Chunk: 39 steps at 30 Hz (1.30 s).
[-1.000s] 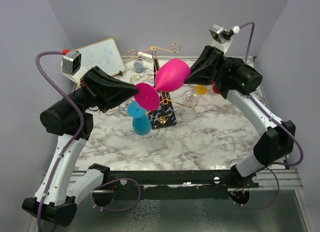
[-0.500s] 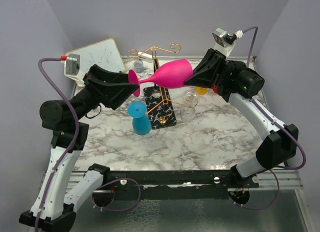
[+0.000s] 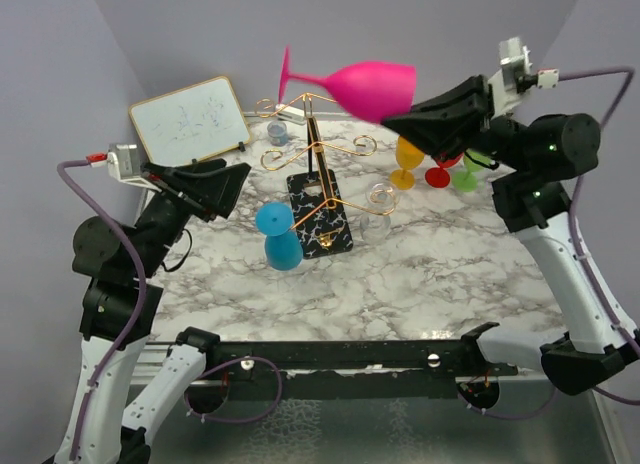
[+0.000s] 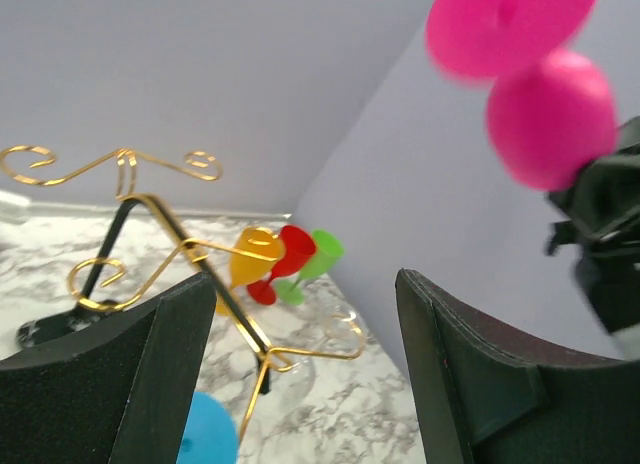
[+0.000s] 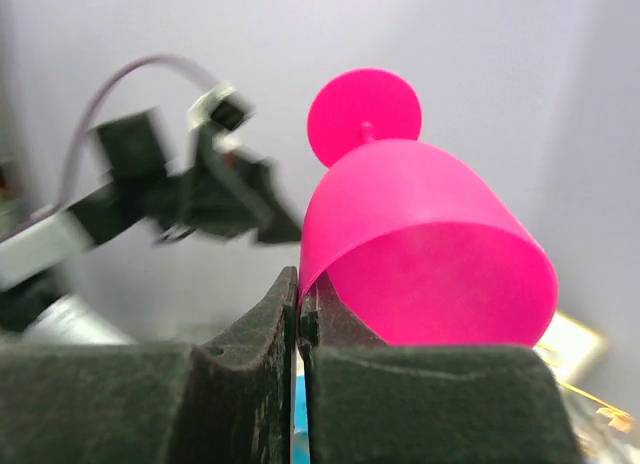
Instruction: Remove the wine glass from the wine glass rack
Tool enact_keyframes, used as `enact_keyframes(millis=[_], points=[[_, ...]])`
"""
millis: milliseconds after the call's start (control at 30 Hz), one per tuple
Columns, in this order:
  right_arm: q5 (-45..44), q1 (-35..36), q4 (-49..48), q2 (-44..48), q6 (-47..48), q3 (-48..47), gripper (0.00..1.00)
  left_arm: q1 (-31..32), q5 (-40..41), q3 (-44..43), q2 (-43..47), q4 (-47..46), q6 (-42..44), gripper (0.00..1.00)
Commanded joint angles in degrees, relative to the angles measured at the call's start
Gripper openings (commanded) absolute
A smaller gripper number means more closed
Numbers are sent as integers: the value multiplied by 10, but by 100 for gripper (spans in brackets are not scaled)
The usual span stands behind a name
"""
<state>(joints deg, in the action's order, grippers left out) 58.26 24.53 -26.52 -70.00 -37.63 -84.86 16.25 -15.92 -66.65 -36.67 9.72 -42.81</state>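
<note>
1. From above, we see the right gripper (image 3: 395,114) clamped on the rim of the pink wine glass (image 3: 355,86). The glass lies sideways in the air, its foot pointing away from that claw, above and clear of the wine glass rack (image 3: 318,162).
2. The left gripper (image 3: 232,174) hangs with jaws apart and empty, the rack just ahead of its tips.
3. From the left wrist, the left gripper (image 4: 300,284) holds nothing. The glass (image 4: 550,114) sits up and right of it, blurred, probably well beyond.
4. From the right wrist, the right gripper (image 5: 298,289) pinches the bowl's edge (image 5: 430,254).
</note>
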Motion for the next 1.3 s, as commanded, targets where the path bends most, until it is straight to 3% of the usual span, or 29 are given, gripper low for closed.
enact_keyframes(millis=[0,133,300,533,767,967,1267], points=[[-366,2,409,-9,250,-90,1,1,67,-1,-20,86,61,75],[-629,2,532,-57,286,-153,1,2,79,2,-57,128,86,72],[-854,-19,613,-132,306,-214,1,1,124,5,-74,158,116,71],[-767,-59,696,-167,275,-281,1,2,170,-8,-88,201,147,70],[-755,-59,821,-151,268,-305,1,1,175,-18,-125,241,176,69],[-704,-59,872,-127,267,-234,1,1,174,-20,-145,263,187,67],[-656,-59,864,-103,272,-112,1,2,167,-29,-142,289,193,67]])
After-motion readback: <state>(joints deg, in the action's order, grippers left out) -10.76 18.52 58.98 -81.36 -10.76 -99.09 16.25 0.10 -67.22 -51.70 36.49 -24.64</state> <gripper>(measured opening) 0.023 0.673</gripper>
